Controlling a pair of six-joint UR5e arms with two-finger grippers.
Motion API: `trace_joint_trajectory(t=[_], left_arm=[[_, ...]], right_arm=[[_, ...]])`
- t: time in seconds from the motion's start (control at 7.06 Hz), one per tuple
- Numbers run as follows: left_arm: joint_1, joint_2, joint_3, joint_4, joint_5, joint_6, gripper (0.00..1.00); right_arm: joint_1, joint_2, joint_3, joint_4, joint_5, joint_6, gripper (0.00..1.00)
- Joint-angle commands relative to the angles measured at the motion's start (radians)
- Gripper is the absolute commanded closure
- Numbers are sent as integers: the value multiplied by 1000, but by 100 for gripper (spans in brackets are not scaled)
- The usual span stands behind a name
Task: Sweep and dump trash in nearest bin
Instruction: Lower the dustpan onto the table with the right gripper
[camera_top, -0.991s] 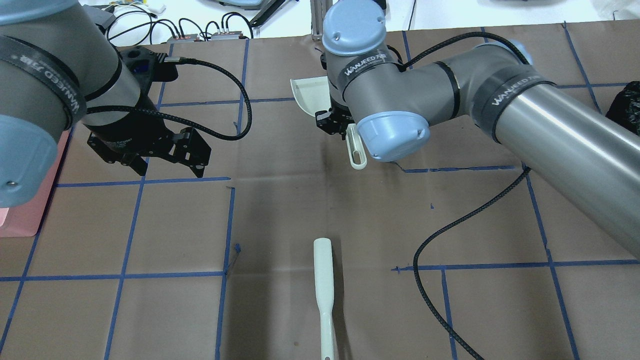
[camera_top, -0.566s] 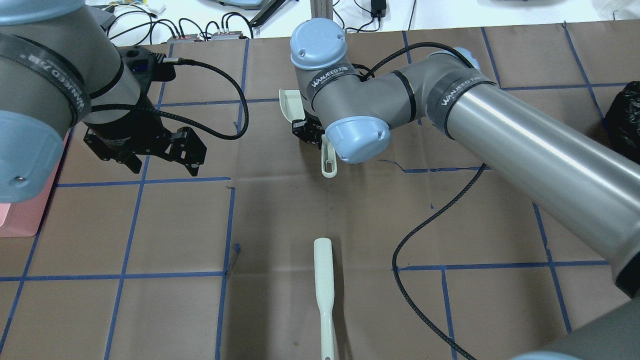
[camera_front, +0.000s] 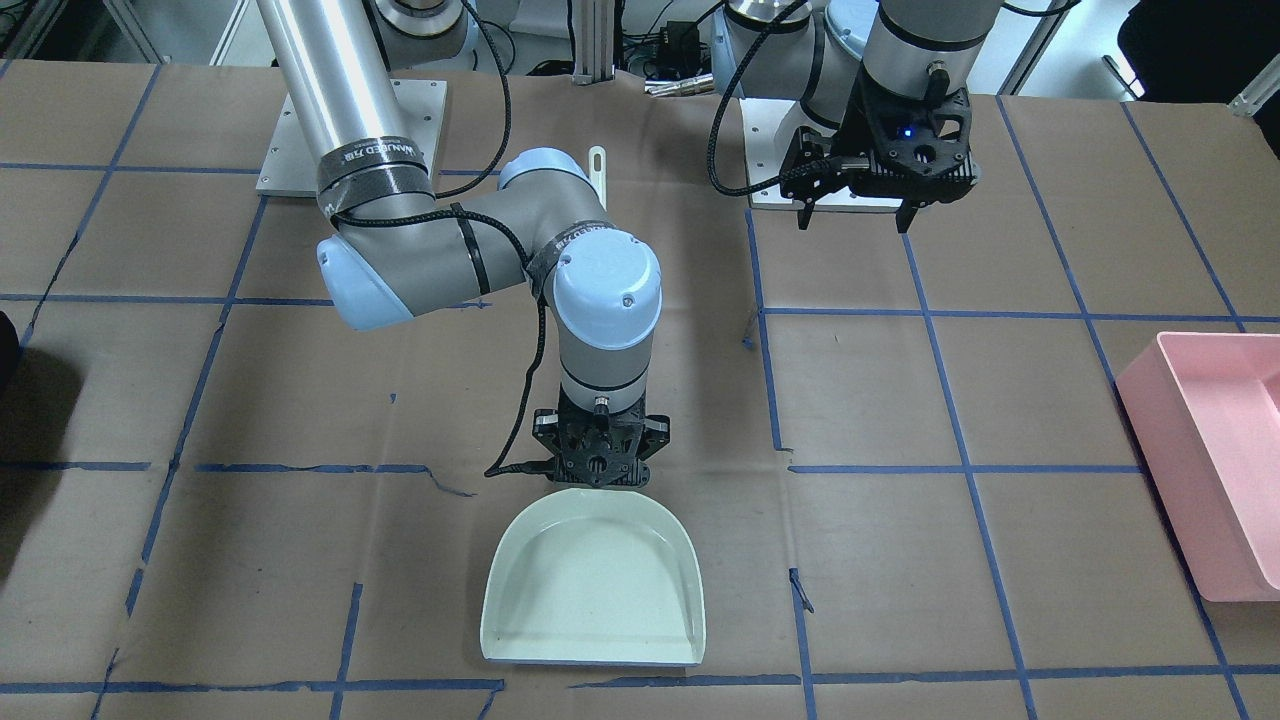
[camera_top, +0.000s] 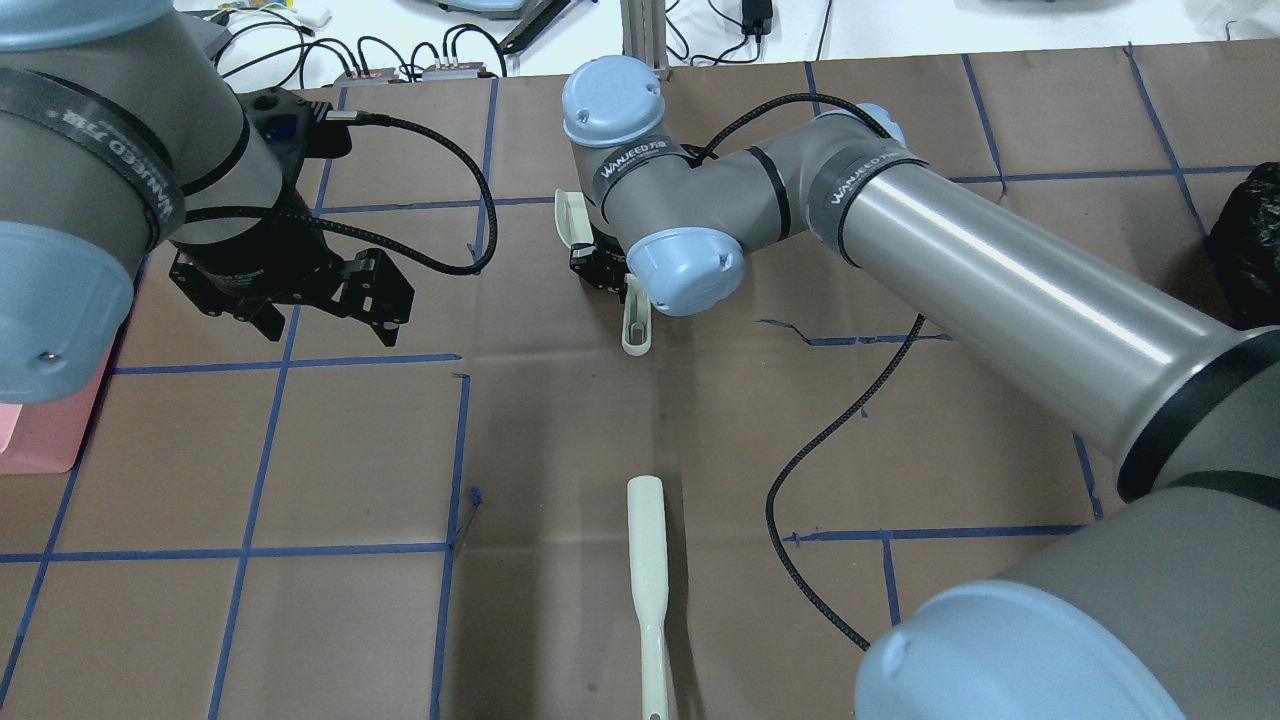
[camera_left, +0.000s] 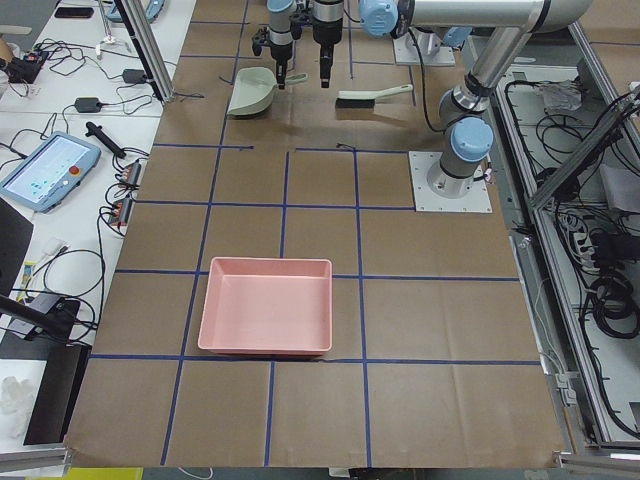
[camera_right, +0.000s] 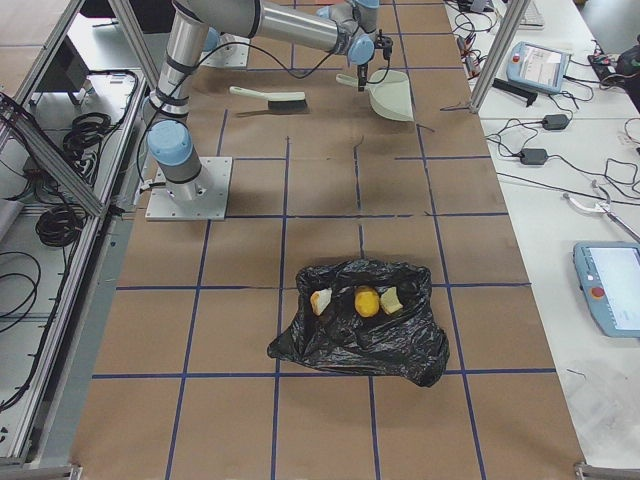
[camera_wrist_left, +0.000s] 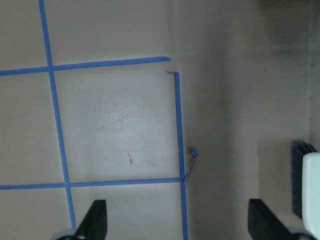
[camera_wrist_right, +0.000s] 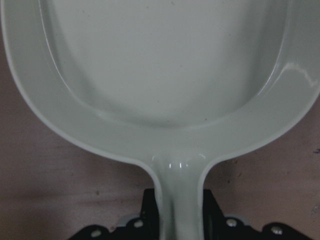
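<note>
My right gripper (camera_front: 598, 470) is shut on the handle of a pale green dustpan (camera_front: 595, 580), held low over the table's far middle. The pan is empty, as the right wrist view (camera_wrist_right: 170, 60) shows. In the overhead view the right gripper (camera_top: 605, 270) is mostly hidden under its wrist. My left gripper (camera_top: 300, 320) is open and empty, hovering over bare table left of the dustpan. The trash lies on a black bag (camera_right: 360, 335) at the table's right end: a yellow-brown lump (camera_right: 367, 300) between two bread pieces (camera_right: 321, 301) (camera_right: 391, 300).
A pale green brush (camera_top: 648, 570) lies on the table near the robot's base, and its bristles show in the left wrist view (camera_wrist_left: 300, 180). A pink bin (camera_front: 1200, 450) stands at the table's left end. Blue tape lines mark the brown cover.
My right arm has swung to the left in the overhead view, carrying the dustpan with it. My left gripper has barely shifted and stays open.
</note>
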Motion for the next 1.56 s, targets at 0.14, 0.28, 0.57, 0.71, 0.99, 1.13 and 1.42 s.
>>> trace_joint_trajectory(t=[0.14, 0.28, 0.57, 0.71, 0.99, 1.13, 1.42], left_arm=[[0, -4, -1, 0, -3, 8, 0], [0, -4, -1, 0, -3, 11, 0], [0, -6, -3, 0, -6, 14, 0], [0, -6, -3, 0, -6, 14, 0], [0, -7, -3, 0, -9, 14, 0], [0, -7, -3, 0, -11, 12, 0], [-2, -9, -4, 12, -11, 11, 0]], right_arm=[[2, 30, -3, -2, 2, -1, 100], [2, 33, -5, -11, 0, -1, 99], [-1, 31, -11, -15, 0, 2, 97], [-3, 33, -9, -39, -1, 2, 97], [-3, 34, -9, -50, -3, 0, 84], [-6, 34, -9, -51, -4, -4, 50], [-10, 30, -9, -48, -2, -14, 0]])
